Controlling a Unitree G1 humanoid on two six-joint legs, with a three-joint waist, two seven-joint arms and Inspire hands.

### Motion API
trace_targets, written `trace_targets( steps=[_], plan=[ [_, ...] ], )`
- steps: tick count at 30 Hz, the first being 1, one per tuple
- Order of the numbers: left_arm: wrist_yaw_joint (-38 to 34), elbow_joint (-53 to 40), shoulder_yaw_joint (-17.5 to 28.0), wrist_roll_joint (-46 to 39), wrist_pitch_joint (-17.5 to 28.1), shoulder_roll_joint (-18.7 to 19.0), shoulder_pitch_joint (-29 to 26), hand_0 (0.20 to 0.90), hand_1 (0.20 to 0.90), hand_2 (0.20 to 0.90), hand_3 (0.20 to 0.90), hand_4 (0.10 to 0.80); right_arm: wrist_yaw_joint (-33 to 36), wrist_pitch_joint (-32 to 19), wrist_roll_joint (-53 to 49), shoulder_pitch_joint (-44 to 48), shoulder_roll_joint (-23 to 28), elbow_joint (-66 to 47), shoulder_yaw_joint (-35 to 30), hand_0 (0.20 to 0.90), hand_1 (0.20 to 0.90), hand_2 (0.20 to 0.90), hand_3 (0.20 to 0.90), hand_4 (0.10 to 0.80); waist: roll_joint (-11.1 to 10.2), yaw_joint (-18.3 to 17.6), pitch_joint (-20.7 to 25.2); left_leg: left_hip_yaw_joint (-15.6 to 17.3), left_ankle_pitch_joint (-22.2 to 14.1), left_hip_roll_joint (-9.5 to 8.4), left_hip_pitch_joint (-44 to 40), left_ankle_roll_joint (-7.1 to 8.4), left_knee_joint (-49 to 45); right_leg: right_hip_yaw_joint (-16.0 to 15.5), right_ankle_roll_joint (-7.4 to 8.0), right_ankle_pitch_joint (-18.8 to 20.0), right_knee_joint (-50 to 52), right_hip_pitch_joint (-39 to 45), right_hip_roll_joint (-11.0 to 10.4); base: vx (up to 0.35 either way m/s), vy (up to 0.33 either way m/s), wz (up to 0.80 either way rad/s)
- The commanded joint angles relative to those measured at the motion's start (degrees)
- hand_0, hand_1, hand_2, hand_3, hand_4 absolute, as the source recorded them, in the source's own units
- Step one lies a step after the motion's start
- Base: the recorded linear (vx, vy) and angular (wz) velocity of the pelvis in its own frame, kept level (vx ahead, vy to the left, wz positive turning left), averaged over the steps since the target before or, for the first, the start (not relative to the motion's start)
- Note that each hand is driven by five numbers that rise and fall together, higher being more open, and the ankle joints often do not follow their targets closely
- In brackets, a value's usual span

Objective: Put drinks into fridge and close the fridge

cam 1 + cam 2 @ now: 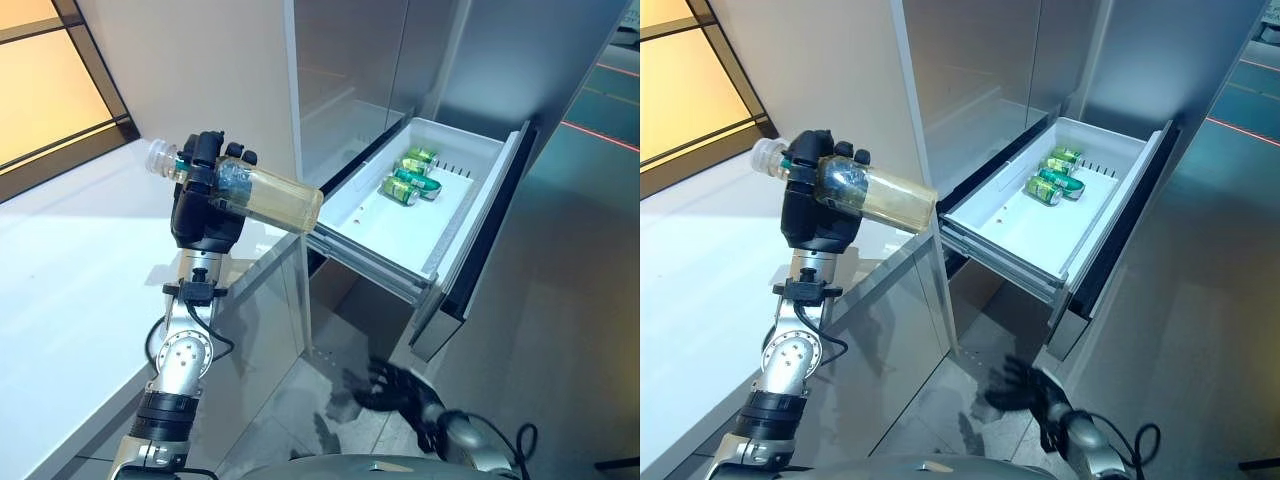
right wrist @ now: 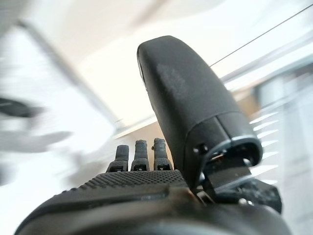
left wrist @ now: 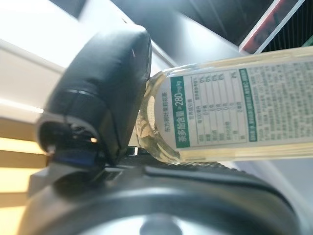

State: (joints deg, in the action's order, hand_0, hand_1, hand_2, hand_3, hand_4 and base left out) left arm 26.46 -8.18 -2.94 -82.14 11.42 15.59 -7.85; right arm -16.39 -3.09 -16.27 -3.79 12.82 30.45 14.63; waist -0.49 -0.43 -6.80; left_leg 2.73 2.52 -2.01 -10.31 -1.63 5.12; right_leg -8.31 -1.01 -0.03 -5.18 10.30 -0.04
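My left hand (image 1: 203, 208) is shut on a clear bottle (image 1: 262, 196) of pale yellow drink with a white cap. It holds the bottle on its side, raised above the white counter (image 1: 70, 270), base end toward the open fridge drawer (image 1: 440, 235). The bottle's label shows in the left wrist view (image 3: 234, 110) beside my thumb (image 3: 105, 88). Green cans (image 1: 412, 178) lie at the back of the white drawer. My right hand (image 1: 395, 385) hangs low near the floor under the drawer, fingers relaxed and empty; it also shows in the right wrist view (image 2: 142, 156).
The drawer sticks out of the grey fridge front (image 1: 350, 70) into the aisle, its dark front panel (image 1: 480, 245) toward the right. A grey cabinet side (image 1: 265, 320) stands below the counter. Grey floor (image 1: 560, 350) lies to the right.
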Motion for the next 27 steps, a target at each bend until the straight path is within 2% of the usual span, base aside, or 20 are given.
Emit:
trace_targets(
  steps=[1, 5, 8, 10, 19, 27],
  plan=[
    [6.56, -7.04, 1.42, 1.33, 5.53, 0.11, -5.39, 0.300, 0.300, 0.300, 0.200, 0.100, -3.99, -5.42, 0.90, 3.89, 2.20, -14.84, -1.77, 0.900, 0.900, 0.900, 0.900, 0.800, 0.02, -0.47, 2.14, 0.98, -5.34, -0.62, -0.49, 0.24, -0.12, -1.74, 4.44, -2.73, 4.11, -1.06, -1.44, -0.033, -0.027, 0.00],
    [6.49, -7.77, 1.38, 6.69, 7.76, 1.19, -4.26, 0.300, 0.300, 0.300, 0.200, 0.100, -7.68, -5.73, 1.21, 6.47, 6.79, -29.33, -4.88, 0.900, 0.900, 0.900, 0.900, 0.800, -0.20, -0.77, 2.33, 1.14, -5.27, -0.55, -0.31, 0.22, -0.12, -1.17, 4.40, -2.27, 3.64, -1.26, -1.23, 0.000, 0.000, 0.00],
    [5.74, -8.27, 0.88, 10.54, 8.78, 2.47, -4.43, 0.300, 0.300, 0.300, 0.200, 0.100, -8.98, -4.05, 1.58, 10.49, 12.35, -38.81, -6.69, 0.900, 0.900, 0.900, 0.900, 0.800, -0.33, -0.59, 2.57, 1.24, -5.24, -0.53, 0.03, 0.29, -0.12, -0.62, 4.42, -2.00, 3.33, -1.53, -1.18, -0.011, 0.000, -0.03],
    [4.40, -8.37, 0.11, 12.75, 8.84, 3.00, -5.16, 0.300, 0.300, 0.300, 0.200, 0.100, -9.96, -0.64, 0.05, 14.43, 14.99, -42.83, -7.32, 0.900, 0.900, 0.900, 0.900, 0.800, -0.47, -0.53, 2.79, 1.36, -5.21, -0.46, 0.20, 0.35, -0.12, -0.40, 4.36, -1.90, 3.24, -1.69, -1.13, -0.012, -0.003, -0.14],
    [-0.76, -8.61, -4.87, 18.97, 7.83, 2.71, -7.82, 0.300, 0.300, 0.300, 0.200, 0.100, -13.07, 4.17, -4.29, 22.33, 19.64, -49.31, -7.24, 0.900, 0.900, 0.900, 0.900, 0.800, -1.09, -0.82, 3.17, 1.57, -4.90, -0.49, 0.76, 0.35, -0.12, 0.22, 4.04, -1.60, 3.28, -2.23, -0.80, -0.003, -0.002, -0.03],
    [-2.62, -7.39, -8.62, 22.31, 8.28, 2.89, -10.54, 0.300, 0.300, 0.300, 0.200, 0.100, -15.70, 8.02, -3.61, 26.62, 21.71, -48.97, -4.12, 0.900, 0.900, 0.900, 0.900, 0.800, -1.67, -0.97, 3.17, 1.49, -4.68, -0.65, 0.94, 0.36, -0.12, 0.47, 3.94, -1.24, 3.09, -2.31, -0.61, 0.000, 0.000, 0.00]
  ],
)
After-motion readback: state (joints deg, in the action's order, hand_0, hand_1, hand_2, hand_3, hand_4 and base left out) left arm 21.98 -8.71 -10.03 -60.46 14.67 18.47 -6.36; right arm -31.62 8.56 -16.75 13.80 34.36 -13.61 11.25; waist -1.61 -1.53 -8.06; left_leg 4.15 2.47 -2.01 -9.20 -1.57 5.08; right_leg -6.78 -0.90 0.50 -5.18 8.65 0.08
